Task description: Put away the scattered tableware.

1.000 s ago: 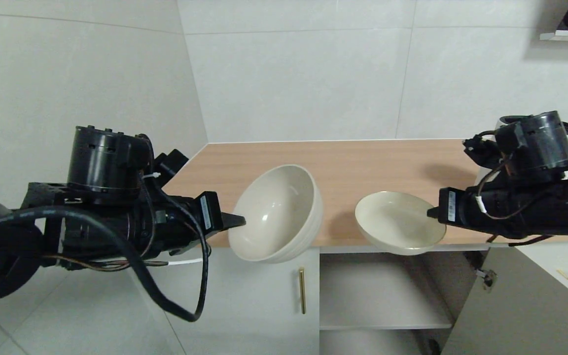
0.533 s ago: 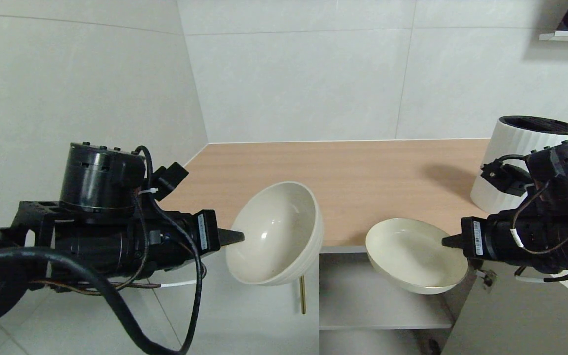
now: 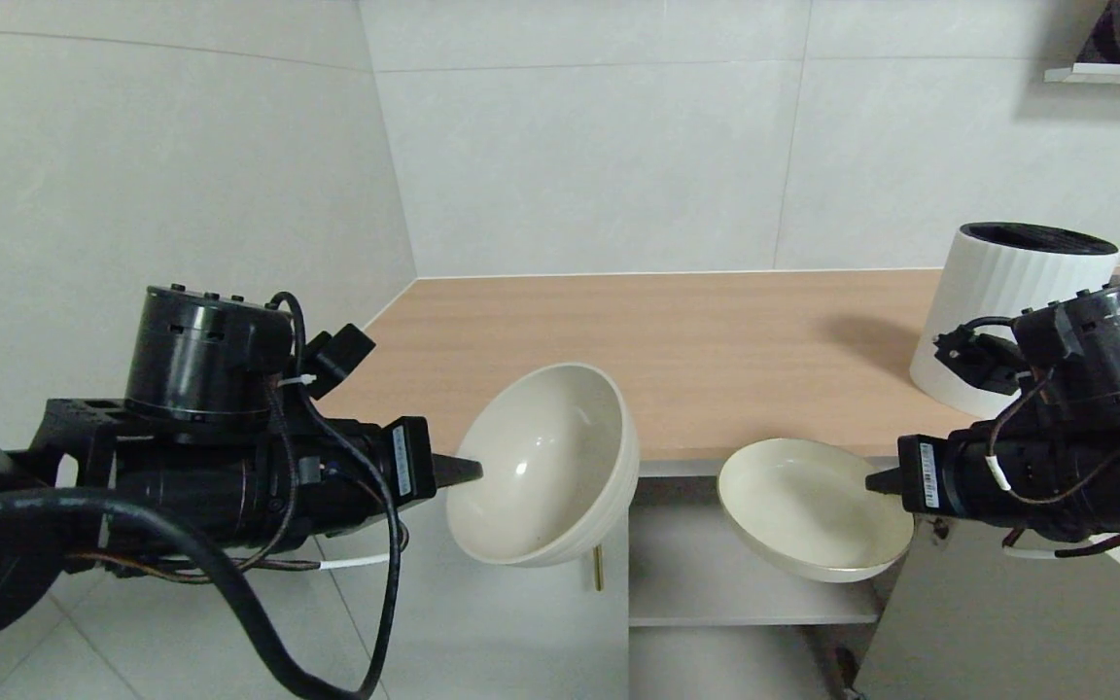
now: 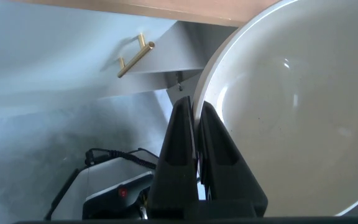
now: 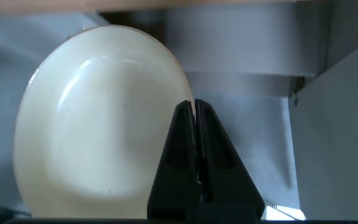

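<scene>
The left gripper [image 3: 468,470] has its jaws pinched tight on the rim of the deep bowl [image 3: 545,467]. At that bowl's 3 o'clock, the right gripper [image 3: 876,479] clamps the rim of the shallow bowl [image 3: 808,510] before the open cabinet [image 3: 745,583].

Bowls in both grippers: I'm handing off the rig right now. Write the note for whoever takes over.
Left gripper: jaws shut on the rim of the deep bowl, which is held tilted in the air in front of the closed cabinet door.
Right gripper: jaws shut on the rim of the shallow bowl, which is held in the air in front of the open compartment, above the cabinet shelf.
Done: both bowls are gripped and off the countertop.
Left: set each bowl on the cabinet shelf and release; neither is placed yet.
</scene>
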